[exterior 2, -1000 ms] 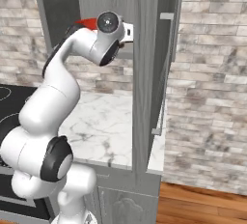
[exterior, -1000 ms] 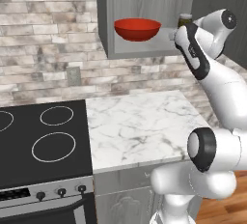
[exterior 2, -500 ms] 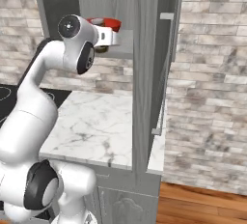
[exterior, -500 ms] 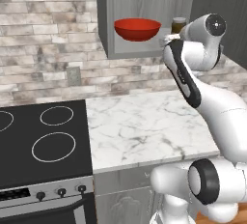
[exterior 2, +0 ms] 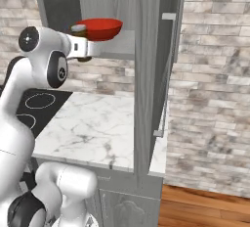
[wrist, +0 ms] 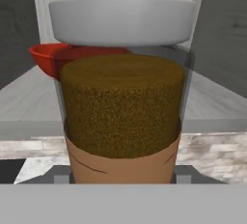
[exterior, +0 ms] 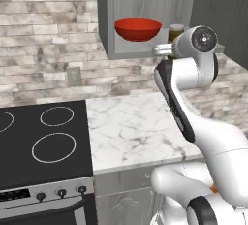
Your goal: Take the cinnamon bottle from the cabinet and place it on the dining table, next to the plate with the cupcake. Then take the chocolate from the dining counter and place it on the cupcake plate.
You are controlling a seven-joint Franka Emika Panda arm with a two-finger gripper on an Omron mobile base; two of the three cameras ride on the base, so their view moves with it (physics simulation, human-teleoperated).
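We've got the cinnamon bottle point(wrist: 123, 107) right in front of the gripper point(wrist: 123, 178), sitting between the jaws, which look closed on it. Just behind the bottle is the red bowl point(exterior: 138, 28), on the cabinet point(exterior: 145, 49) shelf. So the first pickup is underway; the dining table placement and the whole chocolate step remain ahead of us.

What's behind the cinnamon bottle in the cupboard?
In the hand view, a red bowl peeks out behind the cinnamon bottle on the cabinet shelf, with the cabinet's back wall beyond. The bottle covers most of the bowl.
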